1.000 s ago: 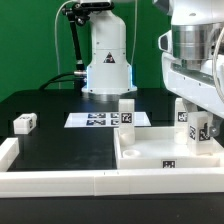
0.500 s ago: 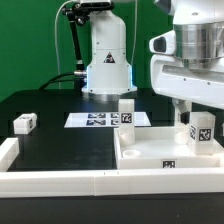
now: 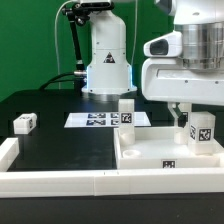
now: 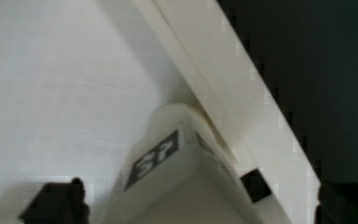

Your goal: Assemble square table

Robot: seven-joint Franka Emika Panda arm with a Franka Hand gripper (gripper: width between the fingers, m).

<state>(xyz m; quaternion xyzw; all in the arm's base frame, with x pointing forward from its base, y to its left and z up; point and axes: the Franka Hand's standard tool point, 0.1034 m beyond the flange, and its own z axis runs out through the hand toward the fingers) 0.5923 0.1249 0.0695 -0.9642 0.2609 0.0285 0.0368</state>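
Black bench under a green backdrop, and I've got the square tabletop (image 3: 145,148) sitting at the exterior view's right, open side up, just behind the long white bars (image 3: 60,180) along the front edge. One leg (image 3: 127,112) stands upright at its far corner toward the exterior view's left. A second leg (image 3: 201,131) stands upright near the right side. On the wrist view that second leg (image 4: 167,160) sits right beside the tray wall, tag facing the camera.

Gripper (image 3: 190,108) hangs just above that leg, jaws spread wide and gripping nothing; the wrist view has both fingertips (image 4: 55,200) well clear either side of it.

By my read that's three legs placed, though I can't tell if they're fully seated. Anything directly behind the gripper is hidden from me.

Out left, well apart from the tray, a loose leg (image 3: 24,123) lies on the bench, so that one's left to fetch. A fourth leg stands upright at the tabletop's far right corner. Marker board (image 3: 95,120) lies flat between them, arm's base (image 3: 105,65) behind it.
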